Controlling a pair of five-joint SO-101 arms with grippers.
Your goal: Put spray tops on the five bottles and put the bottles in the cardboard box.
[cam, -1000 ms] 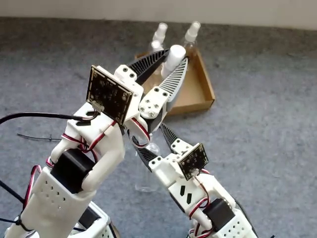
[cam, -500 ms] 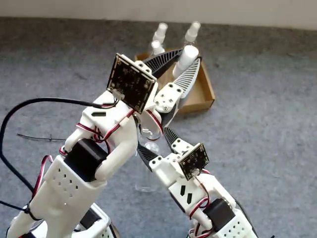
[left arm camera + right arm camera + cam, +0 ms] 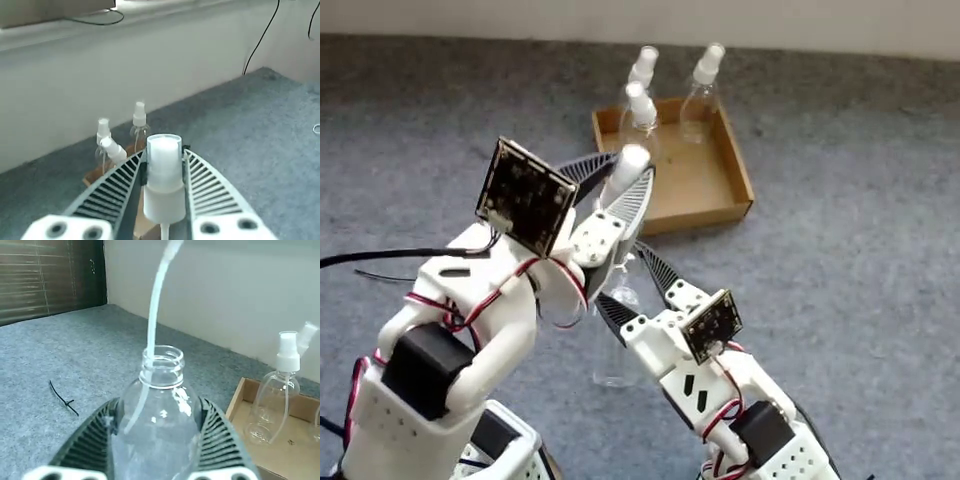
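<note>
My left gripper (image 3: 628, 168) (image 3: 164, 150) is shut on a white spray top (image 3: 630, 160) (image 3: 162, 175), held above the open bottle. The top's thin tube (image 3: 156, 295) runs down through the bottle's neck. My right gripper (image 3: 622, 282) (image 3: 160, 410) is shut on that clear bottle (image 3: 617, 345) (image 3: 157, 425), which is held upright above the grey carpet. The cardboard box (image 3: 720, 190) (image 3: 240, 405) lies farther back. Three capped bottles (image 3: 642, 115) (image 3: 280, 390) are at its far side; one of their spray tops (image 3: 115, 147) leans.
Grey carpet covers the table. A black cable tie (image 3: 390, 277) (image 3: 62, 397) lies on it to the left of the arms. A pale wall (image 3: 150, 55) runs behind the box. The box's near half (image 3: 695, 185) holds nothing.
My left arm has pulled back from over the box, bringing the spray top above the bottle that the right gripper holds. The right arm and its bottle have not moved.
</note>
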